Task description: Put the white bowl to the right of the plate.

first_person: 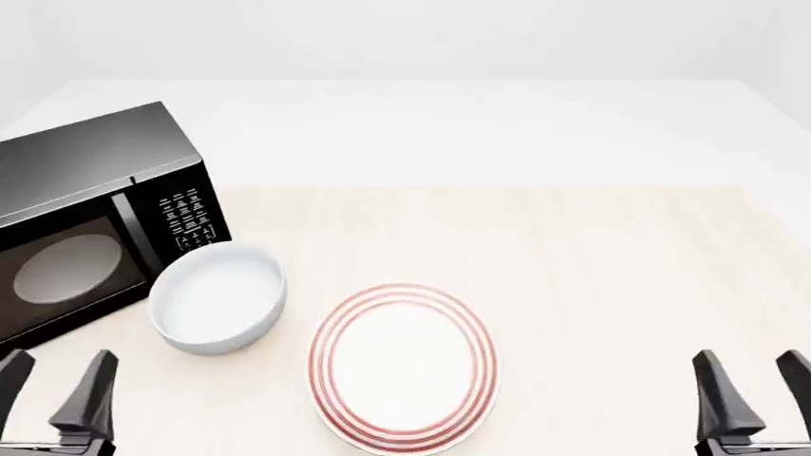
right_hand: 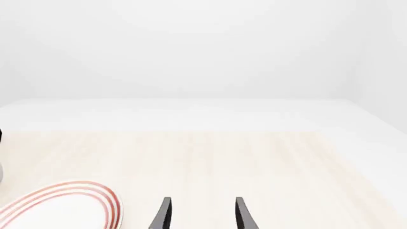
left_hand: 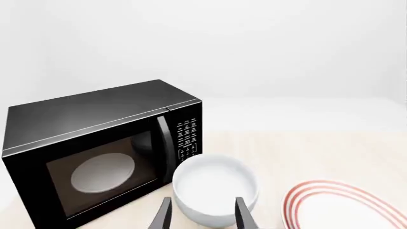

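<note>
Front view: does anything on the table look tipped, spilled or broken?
Nothing stands out. The plain glossy white bowl sits upright beside the black microwave, and the flat red-ringed plate lies level, unbroken. No spill shows.

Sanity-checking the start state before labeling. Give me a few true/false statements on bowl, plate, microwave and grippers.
1. The bowl sits left of the plate in the front view. True.
2. The left gripper is shut on the bowl. False: it is open and apart from the bowl, holding nothing.
3. The microwave door is shut. True.
4. The bowl is stacked on the plate. False: it stands on the table beside the plate, between plate and microwave.
5. The right gripper is open and holds nothing. True.
6. The plate is plain white. False: red rings run around its rim.
</note>
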Available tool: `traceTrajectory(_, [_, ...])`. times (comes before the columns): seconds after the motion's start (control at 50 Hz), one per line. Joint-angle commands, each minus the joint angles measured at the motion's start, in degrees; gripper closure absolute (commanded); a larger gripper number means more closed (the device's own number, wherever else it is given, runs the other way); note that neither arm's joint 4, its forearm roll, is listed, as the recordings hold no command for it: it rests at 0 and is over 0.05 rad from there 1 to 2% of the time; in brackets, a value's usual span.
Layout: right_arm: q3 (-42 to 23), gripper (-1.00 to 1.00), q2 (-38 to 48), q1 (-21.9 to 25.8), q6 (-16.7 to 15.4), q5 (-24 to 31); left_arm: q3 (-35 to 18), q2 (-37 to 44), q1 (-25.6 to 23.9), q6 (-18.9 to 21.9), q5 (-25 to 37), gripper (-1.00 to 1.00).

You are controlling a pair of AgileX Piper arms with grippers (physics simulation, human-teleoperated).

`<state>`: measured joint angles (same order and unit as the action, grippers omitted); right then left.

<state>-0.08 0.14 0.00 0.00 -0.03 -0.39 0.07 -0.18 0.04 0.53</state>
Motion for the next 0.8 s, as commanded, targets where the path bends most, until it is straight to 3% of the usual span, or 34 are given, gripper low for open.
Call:
traceTrajectory(0.02, [-0.2,-1.0,0.3,0.0,0.0,0.0,-2.3,0.5,-1.2,0.7,2.8,-1.0])
traceTrajectory(0.2, [-0.2,-1.0,0.3,0.0,0.0,0.0,-11.0,21.0,-5.5,1.5,-6.7,-1.0])
traceTrajectory(0.44, [-0.2,-1.0,0.2,0.0,0.0,0.1,-25.8,35.9,-9.2,2.3,-4.5,-1.0])
traceTrajectory(0.48, [-0.2,-1.0,0.2,0.0,0.0,0.0,-30.6,41.5,-11.6,3.9,-3.2,-1.0])
traceTrajectory(0.6, [-0.2,-1.0,0.2,0.0,0.0,0.0,-37.8,48.4,-13.7,5.3,-0.3,-1.0])
traceTrajectory(0.8, [-0.2,-1.0,0.3,0.0,0.0,0.0,-43.7,58.3,-16.1,4.4,3.1,-1.0])
